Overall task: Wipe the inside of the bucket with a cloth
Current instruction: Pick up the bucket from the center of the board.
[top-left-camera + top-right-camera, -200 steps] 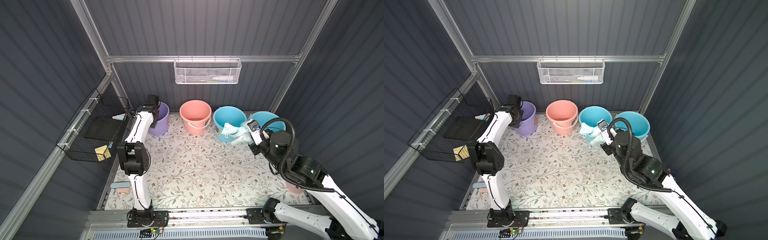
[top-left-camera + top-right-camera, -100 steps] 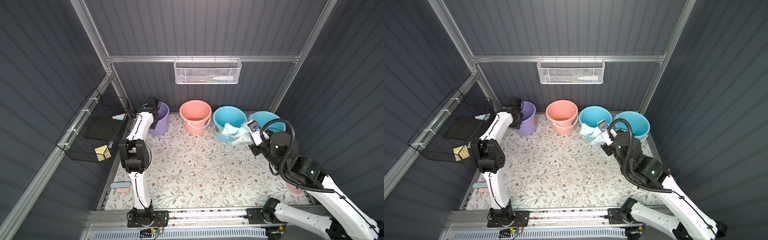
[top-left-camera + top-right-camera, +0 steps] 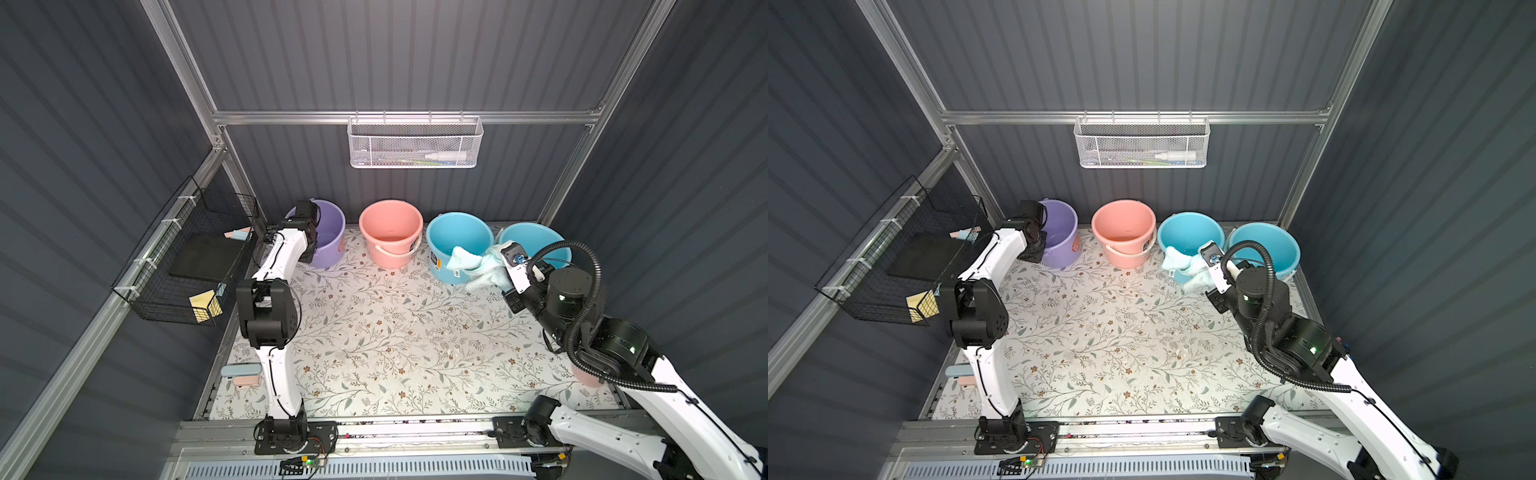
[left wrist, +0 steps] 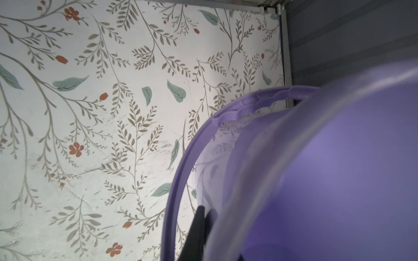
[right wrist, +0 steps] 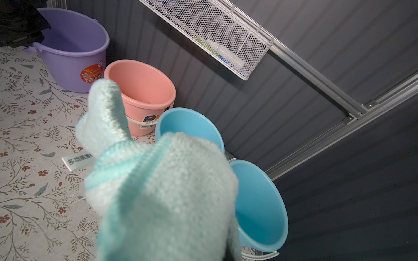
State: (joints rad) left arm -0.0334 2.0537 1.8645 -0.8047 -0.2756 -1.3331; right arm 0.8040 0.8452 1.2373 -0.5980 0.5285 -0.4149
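Note:
Four buckets line the back wall: purple [image 3: 330, 235], pink [image 3: 390, 226] and two blue [image 3: 457, 235] [image 3: 538, 243]. My left gripper [image 4: 205, 213] is shut on the purple bucket's [image 4: 339, 180] rim, with one black finger [image 4: 198, 220] outside and the other showing dimly through the wall. In both top views it sits at that bucket's left rim [image 3: 1038, 239]. My right gripper [image 3: 500, 266] is shut on the pale aqua cloth [image 3: 476, 266] [image 3: 1187, 266], which hangs by the front of the nearer blue bucket. In the right wrist view the cloth [image 5: 162, 192] hides the jaws.
A white mesh basket [image 3: 413, 143] hangs on the back wall. A black wire basket [image 3: 187, 257] with a yellow sponge [image 3: 203, 305] juts from the left wall. Small blue and pink items [image 3: 243, 374] lie at the mat's left edge.
The left gripper's jaws have closed on the purple bucket's rim and that arm's elbow has shifted slightly. The right arm and the cloth have barely moved.

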